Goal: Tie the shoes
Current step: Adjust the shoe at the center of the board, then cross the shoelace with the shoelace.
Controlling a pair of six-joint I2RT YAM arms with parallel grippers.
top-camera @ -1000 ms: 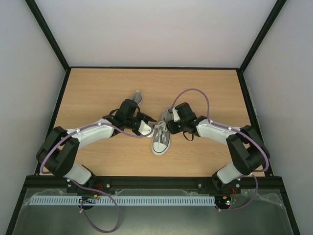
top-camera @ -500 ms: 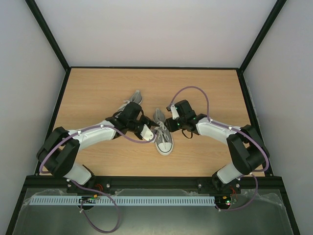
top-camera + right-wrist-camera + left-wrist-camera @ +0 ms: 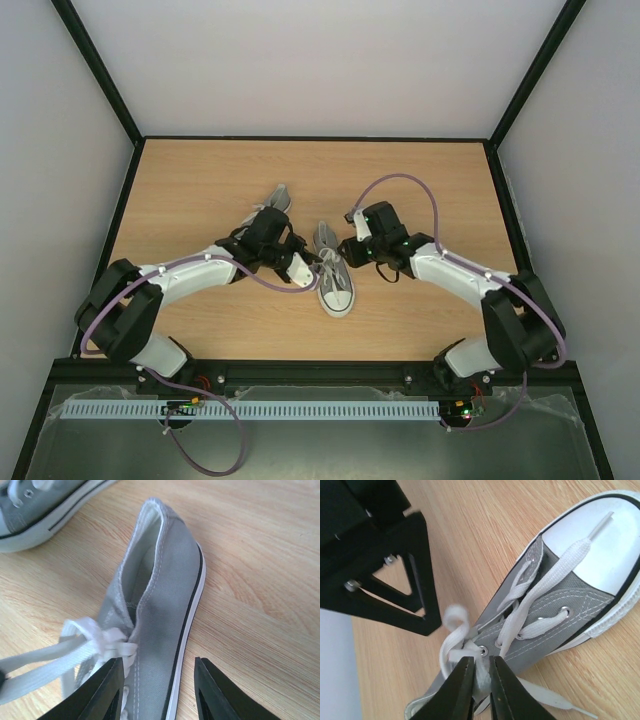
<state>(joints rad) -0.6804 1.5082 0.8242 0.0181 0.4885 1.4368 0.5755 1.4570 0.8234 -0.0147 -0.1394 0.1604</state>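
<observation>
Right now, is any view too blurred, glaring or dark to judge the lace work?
Top external: evenly lit and sharp, soft shadows only, though the laces look tiny. Left wrist: the lace loop beside the left end effector is smeared, and the white toe cap is nearly washed out. Right wrist: the shoe is crisp; the lace strand at lower left is slightly soft.

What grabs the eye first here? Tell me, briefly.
A grey sneaker lies in the middle of the table with both grippers at it. The left gripper pinches its white lace; the right gripper stands open astride its side. The other sneaker lies farther back, partly hidden by the left arm.
</observation>
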